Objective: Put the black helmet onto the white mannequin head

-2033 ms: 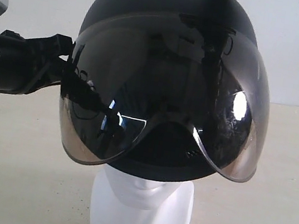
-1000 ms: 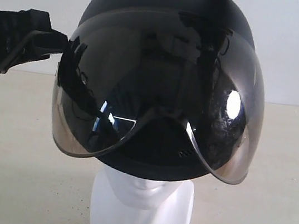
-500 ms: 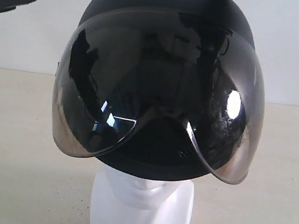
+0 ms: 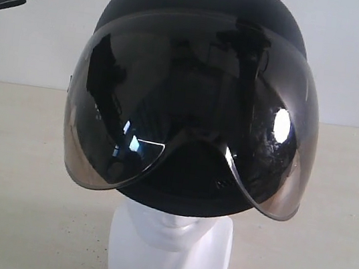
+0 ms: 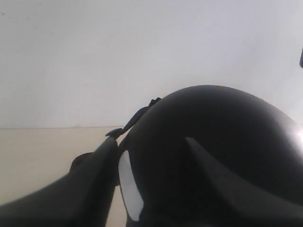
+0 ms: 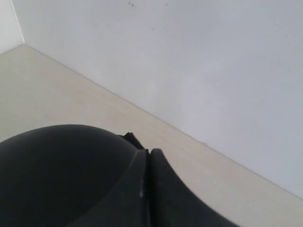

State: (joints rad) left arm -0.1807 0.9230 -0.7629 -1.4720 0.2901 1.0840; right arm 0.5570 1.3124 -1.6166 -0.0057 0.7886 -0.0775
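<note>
Left wrist view: the left gripper has its two dark fingers spread apart with nothing pinched between them. Beyond them rises the rounded black dome of the helmet, with a bit of strap sticking out at its edge.

Right wrist view: the right gripper has its fingers pressed together, with only a thin seam between them and nothing visibly caught there. It sits close over the helmet's crown; whether it touches the shell cannot be told.

Exterior view: the helmet sits squarely and upright on the mannequin head. Its big smoky visor covers the face, so only the chin and the blocky neck base show below. The head stands on a pale table in front of a plain white wall.

Judging by this, the placing looks done, and the step in hand is backing the arms away. The next move calls for both arms to pull clear without brushing the shell or visor, since a nudge could tilt the helmet or tip the head.

Only the exterior view shows the mannequin head at all. It also shows the left gripper up in the far corner, well apart from the helmet, but it does not show the right gripper. Only the wrist views show how the fingers stand.
</note>
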